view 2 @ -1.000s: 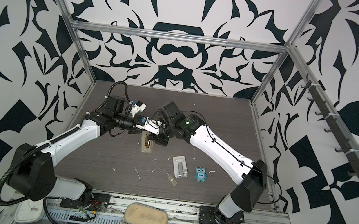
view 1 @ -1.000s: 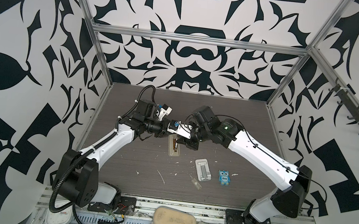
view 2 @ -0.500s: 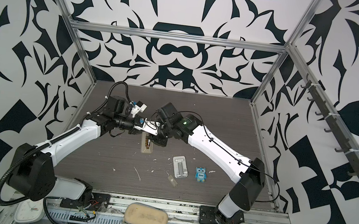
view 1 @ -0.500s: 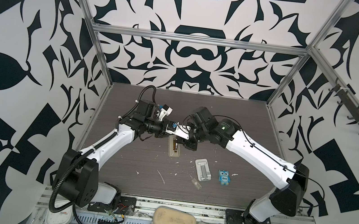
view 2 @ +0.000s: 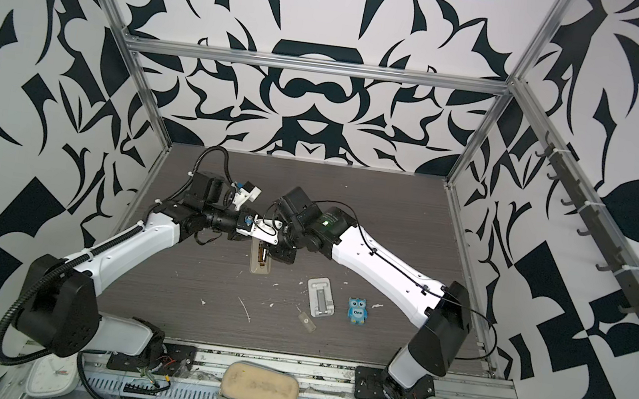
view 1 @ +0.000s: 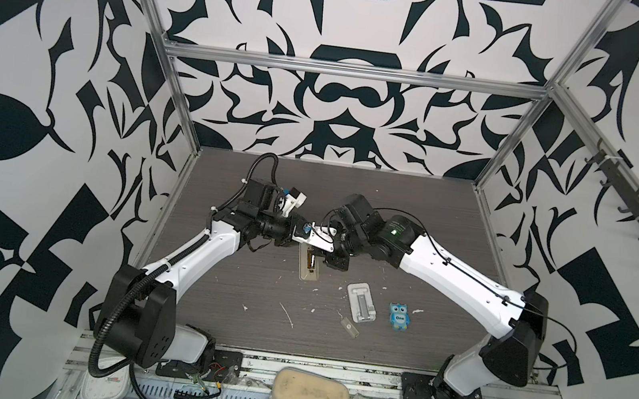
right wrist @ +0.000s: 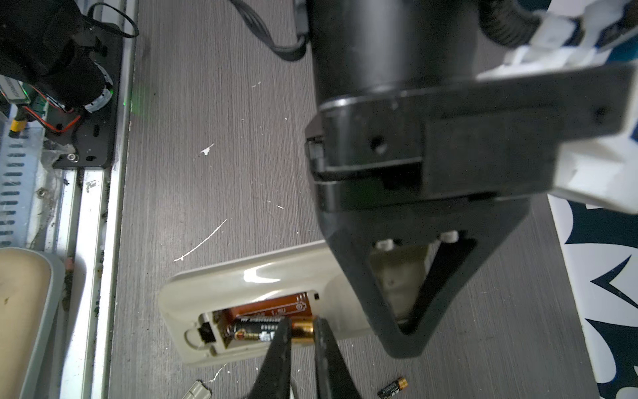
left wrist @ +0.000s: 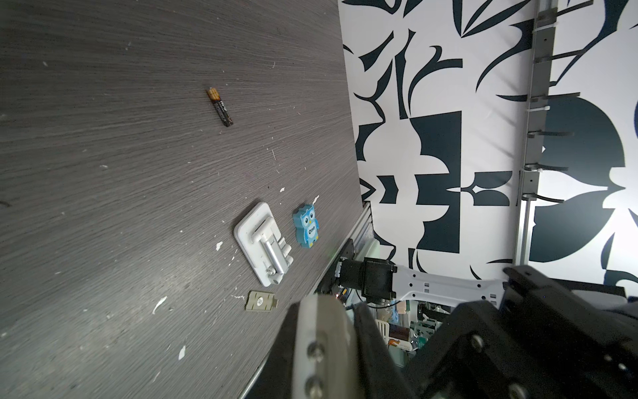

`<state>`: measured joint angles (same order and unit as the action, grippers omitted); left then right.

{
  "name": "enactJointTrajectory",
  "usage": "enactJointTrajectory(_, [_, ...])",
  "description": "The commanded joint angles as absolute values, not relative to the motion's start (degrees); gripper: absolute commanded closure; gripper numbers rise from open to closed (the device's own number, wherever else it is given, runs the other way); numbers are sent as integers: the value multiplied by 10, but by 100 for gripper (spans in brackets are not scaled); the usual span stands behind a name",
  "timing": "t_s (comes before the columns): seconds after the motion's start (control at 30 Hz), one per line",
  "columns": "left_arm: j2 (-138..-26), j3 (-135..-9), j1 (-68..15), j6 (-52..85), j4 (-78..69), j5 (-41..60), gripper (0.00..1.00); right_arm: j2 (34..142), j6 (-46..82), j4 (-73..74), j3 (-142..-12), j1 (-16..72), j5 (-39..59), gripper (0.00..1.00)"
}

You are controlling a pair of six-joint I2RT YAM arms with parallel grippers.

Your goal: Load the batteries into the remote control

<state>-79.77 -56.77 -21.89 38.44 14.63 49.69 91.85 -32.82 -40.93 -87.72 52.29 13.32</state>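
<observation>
R claw (right wrist: 302,333) near-closed, tips on gold end of battery (right wrist: 255,333), which lies lengthwise in remote control (right wrist: 248,279) bay (right wrist: 269,307). 2nd battery (right wrist: 392,388) loose on bench (right wrist: 207,103) well below, R arm nearer. L claw (right wrist: 404,340) over remote's other end; grip can't tell.

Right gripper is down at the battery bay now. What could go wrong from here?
1. The right gripper is closed at the gold end of the battery in the bay. Whether that battery is seated is unclear, so it may pop out on release.
2. The loose battery lies on the bench well below the remote control and may roll if nudged.
3. The left gripper crowds close over the remote control; the two grippers might collide.
</observation>
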Motion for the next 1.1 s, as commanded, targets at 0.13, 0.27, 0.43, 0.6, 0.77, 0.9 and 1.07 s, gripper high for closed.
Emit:
enactJointTrajectory(0.13, [-790,-589,-221,387,126,519,100,920,-333,-429,-857,535,132,85])
enactJointTrajectory(0.27, [-789,-587,-221,387,123,519,100,925,-332,-429,-854,540,134,86])
enactJointTrajectory(0.43, [-788,-587,-221,388,120,520,100,932,-330,-427,-849,545,135,86])
enactJointTrajectory(0.6, [-787,-587,-221,390,115,520,100,936,-326,-426,-841,548,138,87])
enactJointTrajectory(0.77, [-787,-586,-221,391,110,520,100,941,-318,-426,-834,551,135,87])
enactJointTrajectory(0.9, [-789,-585,-221,391,108,519,100,942,-316,-430,-829,552,132,88])
enactJointTrajectory(1.07, [-789,-583,-222,391,104,518,100,947,-316,-434,-832,558,129,88])
